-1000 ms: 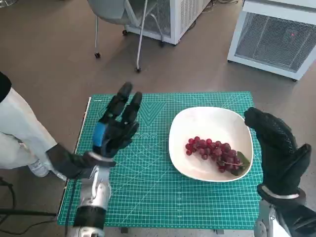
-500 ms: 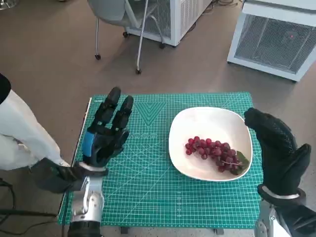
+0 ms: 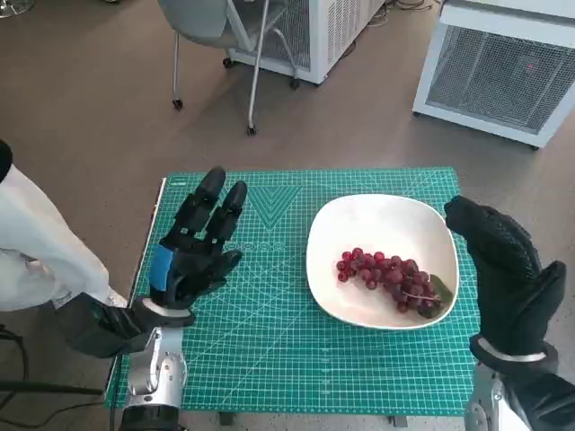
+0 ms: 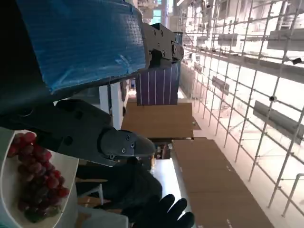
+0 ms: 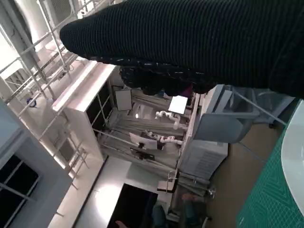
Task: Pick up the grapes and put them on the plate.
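At far left, person: pale trouser legs are beside the desk edge, just behind the robot's left wrist; purpose cannot be told.
Left hand (image 3: 193,247): raised above the green cutting mat (image 3: 269,350), fingers spread and holding nothing; judged clear of the work because nothing remains to carry.
Mat: covers the desk top, giving the plate a flat seat.
Plate (image 3: 382,215): white, resting on the mat's right half.
Grapes (image 3: 386,276): red bunch lying inside the plate, toward its near right side; task judged complete.
Right hand (image 3: 508,274): gloved, upright just beside the plate's right rim, holding nothing; fingers extended, apparently standing off.
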